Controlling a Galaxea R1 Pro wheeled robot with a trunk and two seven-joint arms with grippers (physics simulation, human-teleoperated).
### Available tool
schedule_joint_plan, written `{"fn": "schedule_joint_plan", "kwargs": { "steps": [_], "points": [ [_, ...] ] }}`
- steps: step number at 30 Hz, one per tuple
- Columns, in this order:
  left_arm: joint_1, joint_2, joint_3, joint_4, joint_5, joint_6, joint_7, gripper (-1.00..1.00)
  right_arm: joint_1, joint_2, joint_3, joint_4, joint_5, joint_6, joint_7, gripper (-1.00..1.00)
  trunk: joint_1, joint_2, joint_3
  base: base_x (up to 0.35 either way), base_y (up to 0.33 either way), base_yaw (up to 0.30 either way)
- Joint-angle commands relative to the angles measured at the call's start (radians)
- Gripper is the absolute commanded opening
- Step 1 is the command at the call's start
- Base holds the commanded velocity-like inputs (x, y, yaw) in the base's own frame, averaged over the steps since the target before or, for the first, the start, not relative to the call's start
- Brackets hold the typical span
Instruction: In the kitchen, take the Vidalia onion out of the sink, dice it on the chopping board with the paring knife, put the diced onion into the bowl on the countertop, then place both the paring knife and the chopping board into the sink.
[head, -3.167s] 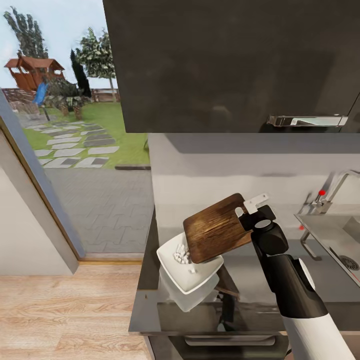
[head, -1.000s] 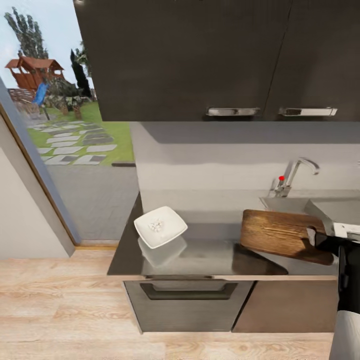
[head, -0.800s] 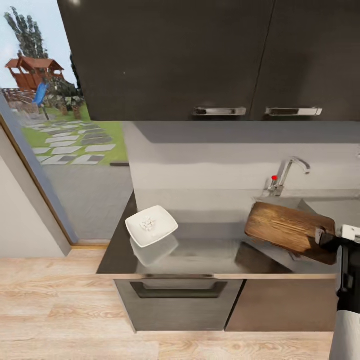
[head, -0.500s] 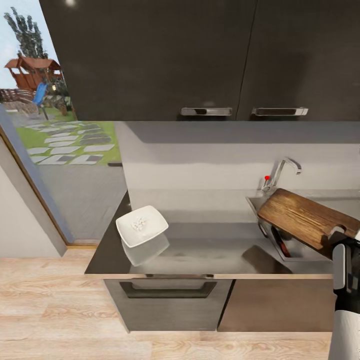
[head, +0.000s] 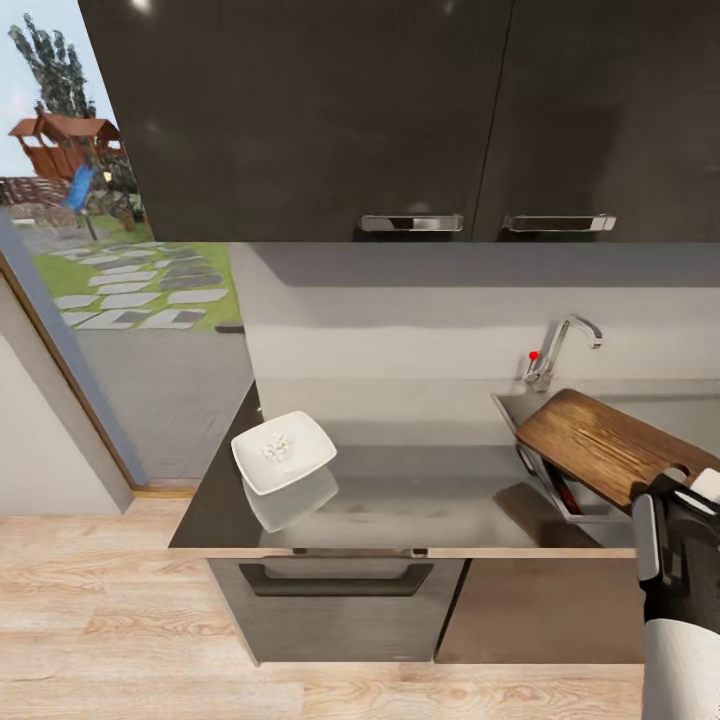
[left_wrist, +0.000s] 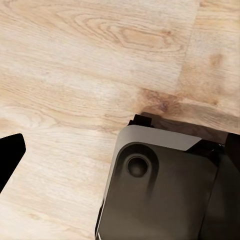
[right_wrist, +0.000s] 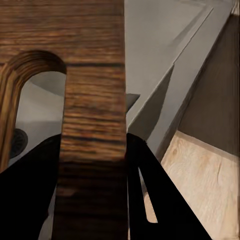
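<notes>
1. Head view: the right claw (head: 672, 487) is clamped on the handle end of the board (head: 600, 446), which hangs tilted over the sink (head: 520, 425) at about 3 o'clock in the picture.
2. Right wrist view: the dark fingers (right_wrist: 150, 200) pinch the strip between the board's handle slot and its outer edge, with the steel basin (right_wrist: 165, 45) below.
3. Progress, as I judge it: the bowl (head: 284, 452) at 7 o'clock on the table (head: 400, 500) holds small white onion cubes (head: 273, 446), so dicing and filling look done.
4. A red sliver under the board's near edge may be the knife (head: 566, 495) already in the basin; it is too small to be sure.
5. What is left is lowering and letting go of the board.
6. Left wrist view: this camera looks down at the pale plank floor (left_wrist: 75, 75) and the robot's dark base (left_wrist: 160, 190); whether the left claw is released or clenched I cannot tell.
7. The table is dark, glossy and mirror-like. Black wall cabinets (head: 400, 110) hang above; a tap (head: 560, 350) stands behind the basin, and a glass door (head: 110, 250) at 10 o'clock shows a garden.
</notes>
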Motion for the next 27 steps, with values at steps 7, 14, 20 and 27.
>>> {"fn": "schedule_joint_plan", "kwargs": {
  "steps": [7,14,20,27],
  "points": [
    [-0.002,-0.013,-0.008,0.004,0.006,-0.007,-0.006,1.00,-0.001,0.000,0.040,0.002,-0.194,-0.035,-0.163,-1.00,0.001,-0.002,-0.002,0.000,0.000,0.000],
    [-0.002,-0.024,-0.008,0.004,0.008,-0.007,-0.011,1.00,-0.001,0.000,0.067,0.002,-0.214,-0.112,-0.239,-1.00,0.001,-0.002,-0.002,0.086,-0.111,0.000],
    [-0.002,-0.023,-0.008,0.004,0.008,-0.007,-0.011,1.00,-0.001,0.000,0.067,0.002,-0.214,-0.114,-0.242,-1.00,0.001,-0.002,-0.002,0.212,-0.235,0.000],
    [-0.002,-0.023,-0.008,0.004,0.008,-0.007,-0.011,1.00,-0.001,0.016,0.069,0.003,-0.212,-0.114,-0.242,-1.00,0.001,-0.002,-0.002,0.172,-0.193,0.000]
  ]
}}
